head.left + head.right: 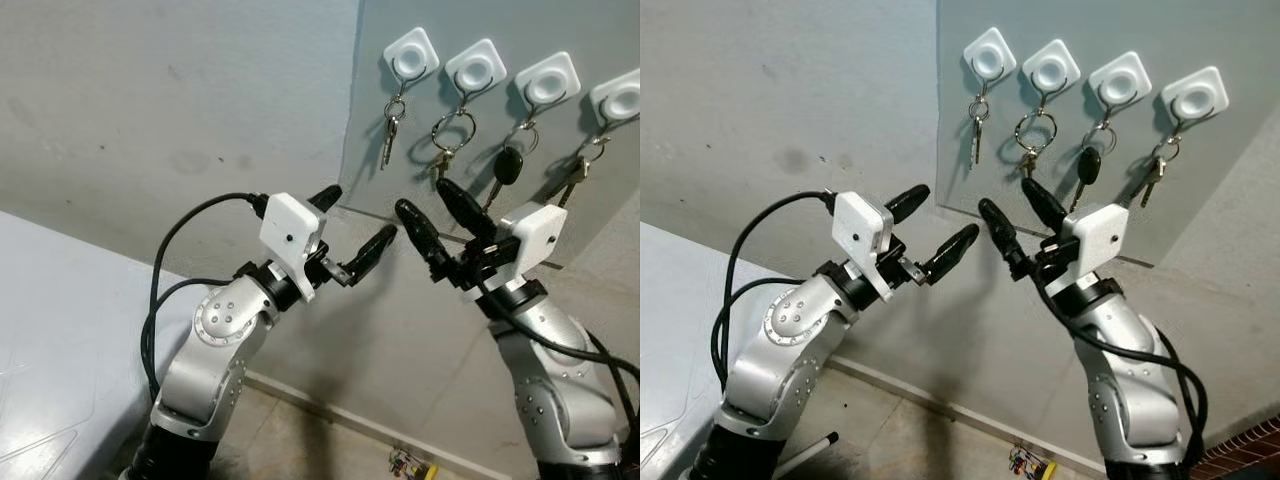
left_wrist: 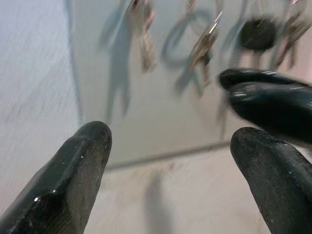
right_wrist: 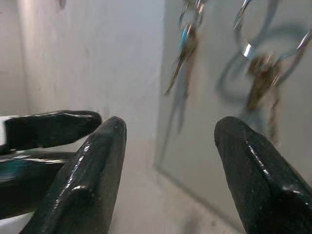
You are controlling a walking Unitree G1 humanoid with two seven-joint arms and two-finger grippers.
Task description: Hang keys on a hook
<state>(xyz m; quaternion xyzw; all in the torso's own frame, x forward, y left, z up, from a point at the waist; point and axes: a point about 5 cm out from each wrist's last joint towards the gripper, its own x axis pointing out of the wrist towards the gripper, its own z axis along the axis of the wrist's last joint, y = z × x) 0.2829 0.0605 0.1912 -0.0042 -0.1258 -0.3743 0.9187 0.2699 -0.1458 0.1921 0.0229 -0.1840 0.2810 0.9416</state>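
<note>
Head view: both arms were raised toward the grey wall panel [image 1: 400,200]. My left gripper [image 1: 352,232] was spread open and empty, my right gripper [image 1: 440,215] likewise, tips near each other just below the panel's keys. Four white hooks [image 1: 411,55] ran along the top of the panel, and each carried a key set: plain keys [image 1: 391,130] far left, a big ring with keys [image 1: 450,135], a black fob key [image 1: 508,168], and another bunch [image 1: 575,175] far right.

Left wrist view: my open fingers [image 2: 73,170] framed the hanging keys, blurred, with the right gripper's tips crossing the frame.

Right wrist view: fingers [image 3: 97,165] apart, nothing held, ring set [image 3: 263,73] ahead.

Judgement: keys are light, rigid, slick metal and they swing loosely. Best grip is on the ring or fob body, not the blades. Task looks done.
</note>
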